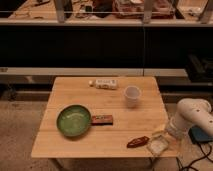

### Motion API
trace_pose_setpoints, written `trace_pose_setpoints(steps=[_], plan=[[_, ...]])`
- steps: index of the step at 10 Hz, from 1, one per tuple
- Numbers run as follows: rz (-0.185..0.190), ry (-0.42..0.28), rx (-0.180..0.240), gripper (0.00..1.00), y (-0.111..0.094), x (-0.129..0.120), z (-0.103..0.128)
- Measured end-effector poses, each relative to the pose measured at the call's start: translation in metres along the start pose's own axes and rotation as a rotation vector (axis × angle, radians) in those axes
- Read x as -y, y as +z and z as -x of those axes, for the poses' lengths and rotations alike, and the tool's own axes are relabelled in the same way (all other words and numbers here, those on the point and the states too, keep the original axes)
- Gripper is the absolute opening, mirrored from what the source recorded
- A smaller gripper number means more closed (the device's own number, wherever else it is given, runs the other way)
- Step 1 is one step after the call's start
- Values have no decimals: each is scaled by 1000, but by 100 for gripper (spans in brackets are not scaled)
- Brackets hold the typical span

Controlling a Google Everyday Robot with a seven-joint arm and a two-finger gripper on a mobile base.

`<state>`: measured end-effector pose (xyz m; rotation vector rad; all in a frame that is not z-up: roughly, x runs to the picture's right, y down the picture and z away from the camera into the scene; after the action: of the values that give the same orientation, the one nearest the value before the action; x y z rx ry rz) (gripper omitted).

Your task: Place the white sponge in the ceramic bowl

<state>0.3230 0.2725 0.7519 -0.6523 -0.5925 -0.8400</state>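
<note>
Your gripper [163,139] hangs over the table's [117,107] near right corner with its jaws spread wide and nothing in them. The white sponge [155,146] lies flat right beneath, just beside the dark red item [137,142] and well apart from the ceramic bowl [61,125]. Centre your jaws across the sponge's narrower sides before you close. It sits skewed to the table edge; its long axis seems diagonal, though you cannot be sure.
</note>
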Motion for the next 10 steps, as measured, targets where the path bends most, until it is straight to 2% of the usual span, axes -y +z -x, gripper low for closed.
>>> trace_pose_setpoints(steps=[3, 10], plan=[[-44, -10, -12, 80, 0, -1, -1], [-60, -10, -28, 80, 14, 1, 2]])
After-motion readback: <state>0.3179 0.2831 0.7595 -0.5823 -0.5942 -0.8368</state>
